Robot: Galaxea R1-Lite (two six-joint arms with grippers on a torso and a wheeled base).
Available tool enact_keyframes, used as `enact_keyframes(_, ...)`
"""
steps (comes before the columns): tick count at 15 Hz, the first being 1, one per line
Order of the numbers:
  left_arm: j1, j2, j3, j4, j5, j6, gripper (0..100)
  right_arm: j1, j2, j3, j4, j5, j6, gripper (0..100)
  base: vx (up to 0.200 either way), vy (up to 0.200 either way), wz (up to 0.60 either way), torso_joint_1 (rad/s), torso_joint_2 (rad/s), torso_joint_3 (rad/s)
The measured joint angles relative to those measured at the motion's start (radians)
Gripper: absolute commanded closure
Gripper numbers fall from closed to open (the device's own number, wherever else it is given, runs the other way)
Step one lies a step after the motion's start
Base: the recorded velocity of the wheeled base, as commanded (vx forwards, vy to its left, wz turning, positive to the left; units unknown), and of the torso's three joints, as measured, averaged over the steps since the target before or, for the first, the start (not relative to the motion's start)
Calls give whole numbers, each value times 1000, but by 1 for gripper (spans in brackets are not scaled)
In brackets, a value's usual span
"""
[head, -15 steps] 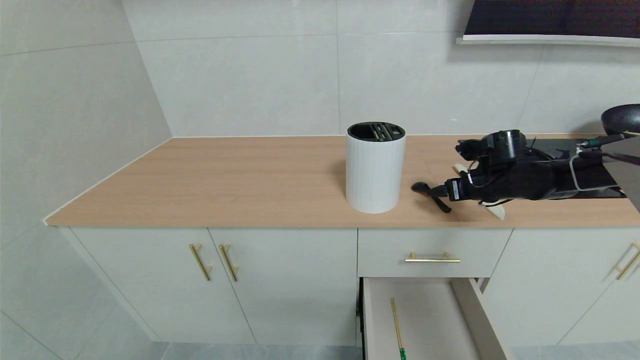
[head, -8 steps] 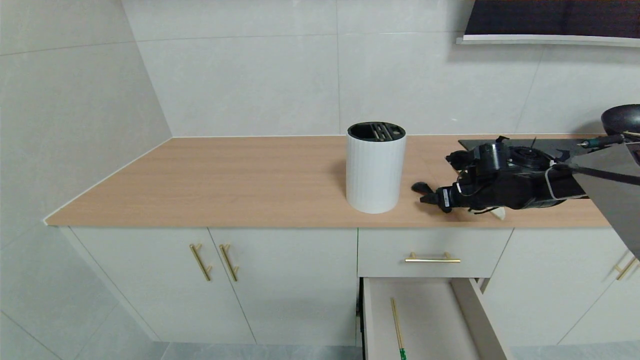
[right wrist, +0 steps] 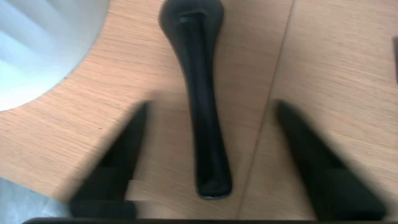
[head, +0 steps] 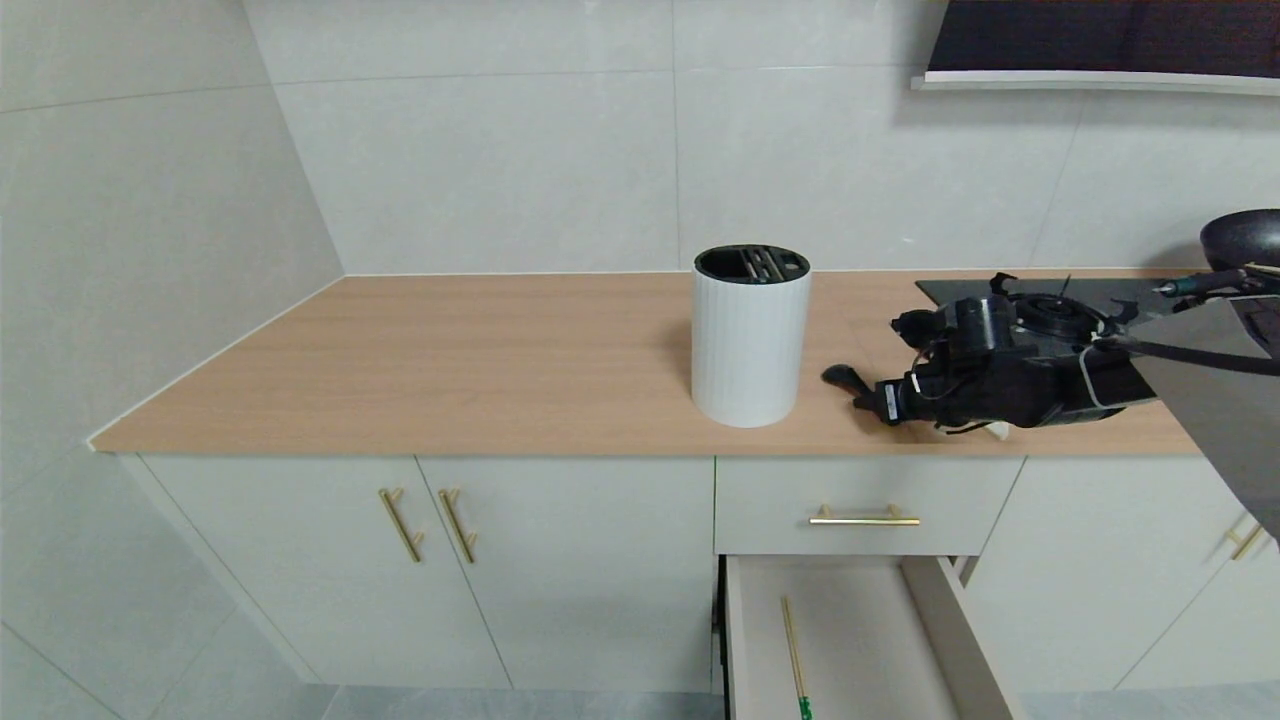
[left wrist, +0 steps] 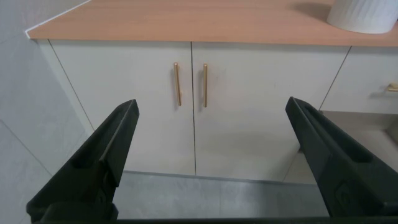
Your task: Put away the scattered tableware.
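The black plastic utensil with a rounded head and a long narrow handle (head: 838, 375) (right wrist: 202, 112) lies flat on the light wooden table (head: 500, 360), near the front edge. It is just to the right of the white ribbed cylindrical utensil holder (head: 750, 350) (right wrist: 43, 43) and apart from it.

The right end effector (head: 880, 400) (right wrist: 211, 168) is low over the table at the handle end. Its two dark fingers (right wrist: 118, 168) are spread wide, one on each side of the handle, and neither touches it.

A small white piece (head: 997, 430) pokes out from under the right arm at the table's front edge; what it is cannot be told.

Behind the arm a black gas stove (head: 1060, 310) is set into the table, with a dark pan (head: 1240, 238) at the far right.

Below the table a pale drawer (head: 870, 640) stands open, with a pair of wooden chopsticks (head: 795, 650) inside.

The left end effector (left wrist: 211, 162) is low, facing the white cabinet doors with gold bar handles (left wrist: 178, 84). Its fingers are spread and hold nothing.
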Motion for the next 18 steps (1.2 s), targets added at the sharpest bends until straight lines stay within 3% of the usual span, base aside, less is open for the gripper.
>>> enact_keyframes(5, 0, 0, 0, 0, 0, 0, 0, 7, 17, -1, 3, -10, -3, 100, 0, 0, 0, 0, 0, 0)
enact_keyframes(10, 0, 1, 0, 0, 0, 0, 0, 10, -31, 33, 23, -103, 8, 100, 0, 0, 0, 0, 0, 0)
enact_keyframes(13, 0, 1, 0, 0, 0, 0, 0, 17, -161, 136, 36, -148, 106, 100, 0, 0, 0, 0, 0, 0)
enact_keyframes(18, 0, 1, 0, 0, 0, 0, 0, 77, -461, 418, 208, -282, 241, 100, 0, 0, 0, 0, 0, 0)
